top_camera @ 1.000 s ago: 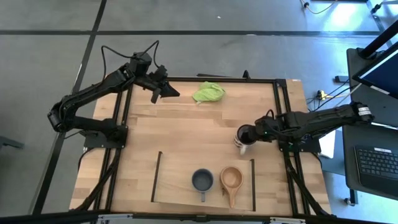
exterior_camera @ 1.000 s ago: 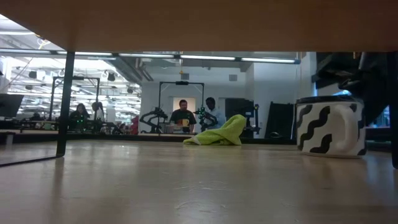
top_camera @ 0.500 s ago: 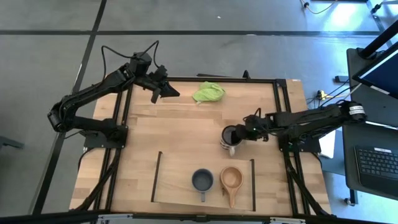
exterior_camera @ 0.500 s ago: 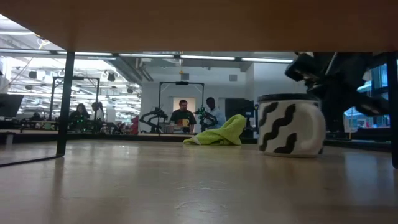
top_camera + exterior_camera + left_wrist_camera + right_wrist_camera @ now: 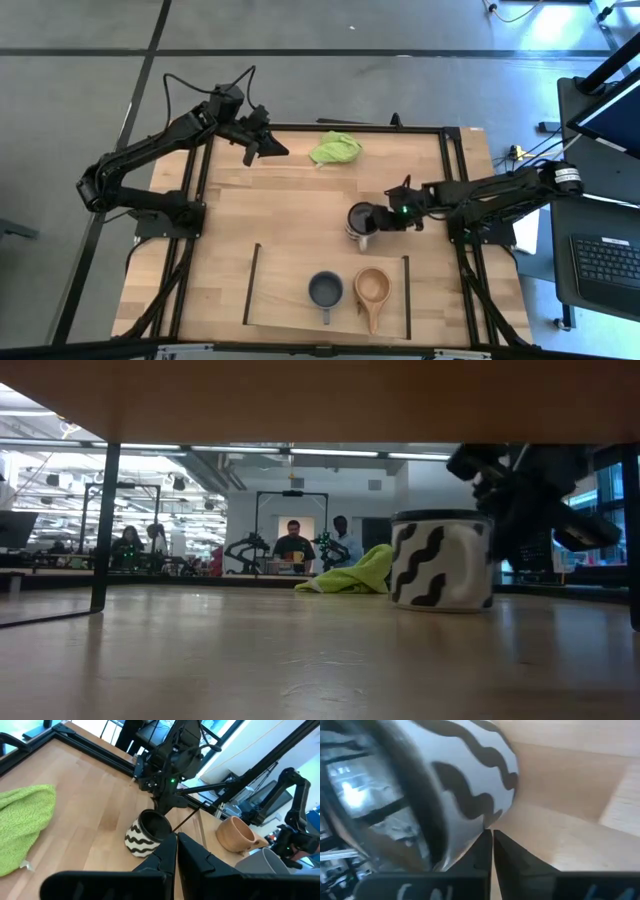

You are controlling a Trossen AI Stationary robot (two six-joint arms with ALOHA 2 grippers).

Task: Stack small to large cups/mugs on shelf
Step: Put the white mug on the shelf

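The white mug with dark wavy marks and a dark inside stands upright on its base on the tabletop, just beyond the shelf's far edge; it also shows in the low view. My right gripper is shut and sits against the mug's right side. The blue-grey mug and the tan wooden cup stand side by side on the light-wood shelf. My left gripper is shut and empty, held above the table's far left part. My right gripper pushes the white mug's outer wall with its shut fingertips. The fingers come steeply down from the table's right side. The mug stands upright with its base on the tabletop.
A lime-green cloth lies at the table's far edge, middle. The shelf's thin black bars run along its short sides. People stand in the room beyond the table.
My right gripper has moved toward the table's left edge, and the white mug has slid ahead of it along the tabletop, staying upright.
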